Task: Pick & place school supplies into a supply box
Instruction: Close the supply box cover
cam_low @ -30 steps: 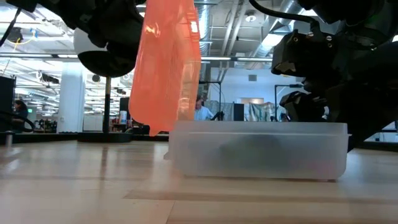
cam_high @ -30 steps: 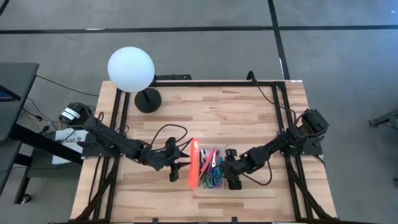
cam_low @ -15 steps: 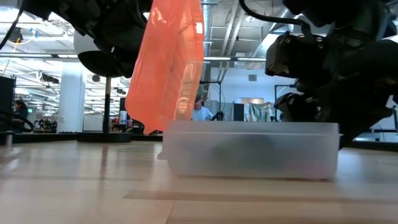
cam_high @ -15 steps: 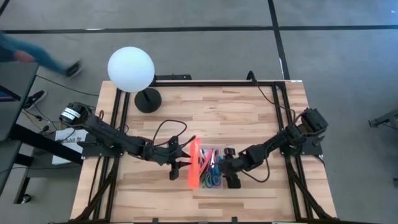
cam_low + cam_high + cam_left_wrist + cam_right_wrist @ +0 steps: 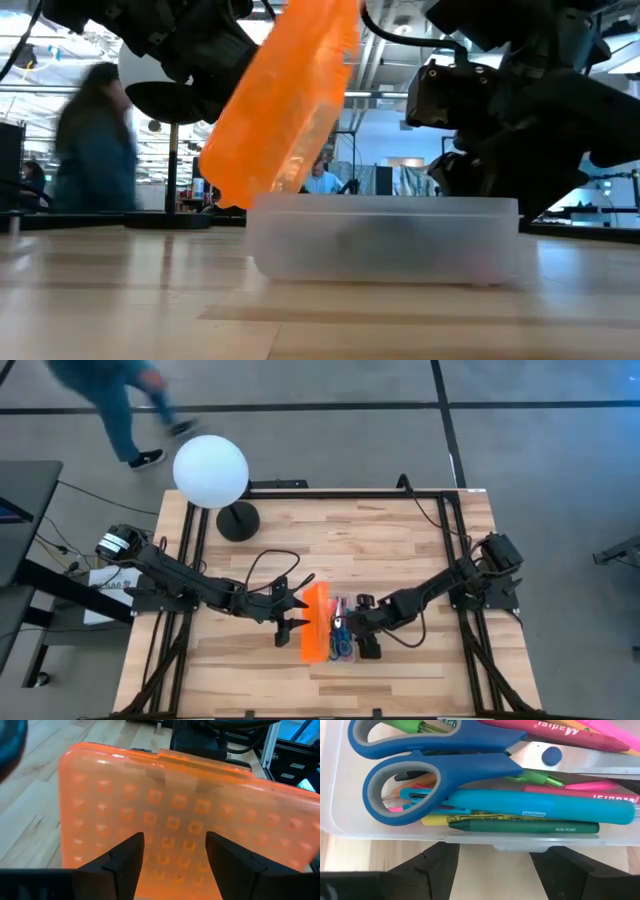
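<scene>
I see my left end effector spread open behind the tilted orange lid; my right end effector stands open beside the supply box.

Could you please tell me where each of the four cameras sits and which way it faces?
High: overhead, facing straight down; both arms, wooden table.
Low: table height, facing across; clear plastic box, tilted orange ribbed lid.
Left wrist: behind the left gripper, facing the lid.
Right wrist: behind the right gripper, facing blue-handled scissors.
All but the left wrist share the box.
</scene>
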Robot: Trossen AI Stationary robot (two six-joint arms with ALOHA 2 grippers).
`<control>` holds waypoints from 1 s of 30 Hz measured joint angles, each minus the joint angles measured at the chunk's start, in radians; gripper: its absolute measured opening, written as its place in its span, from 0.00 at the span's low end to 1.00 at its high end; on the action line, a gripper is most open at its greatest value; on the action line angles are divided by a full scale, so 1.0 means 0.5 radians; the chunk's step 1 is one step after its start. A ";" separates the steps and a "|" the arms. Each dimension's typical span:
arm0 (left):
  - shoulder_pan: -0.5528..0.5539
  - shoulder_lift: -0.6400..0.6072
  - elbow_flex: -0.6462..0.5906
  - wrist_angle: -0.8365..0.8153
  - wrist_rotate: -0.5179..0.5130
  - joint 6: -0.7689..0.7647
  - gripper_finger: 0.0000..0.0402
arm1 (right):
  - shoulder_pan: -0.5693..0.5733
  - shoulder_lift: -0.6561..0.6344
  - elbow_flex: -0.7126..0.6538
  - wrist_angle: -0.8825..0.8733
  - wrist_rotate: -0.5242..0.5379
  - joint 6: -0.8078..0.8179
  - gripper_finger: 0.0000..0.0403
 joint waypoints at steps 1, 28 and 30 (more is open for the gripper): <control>0.000 0.000 0.000 0.000 0.000 0.000 0.52 | -0.004 0.000 0.000 0.002 0.000 0.000 0.59; -0.014 0.000 -0.001 -0.105 0.029 -0.114 0.54 | 0.059 -0.478 -0.003 -0.386 0.098 0.200 0.60; -0.014 0.000 -0.001 -0.104 0.010 -0.114 0.54 | 0.054 -0.496 0.002 -0.188 0.100 0.156 0.60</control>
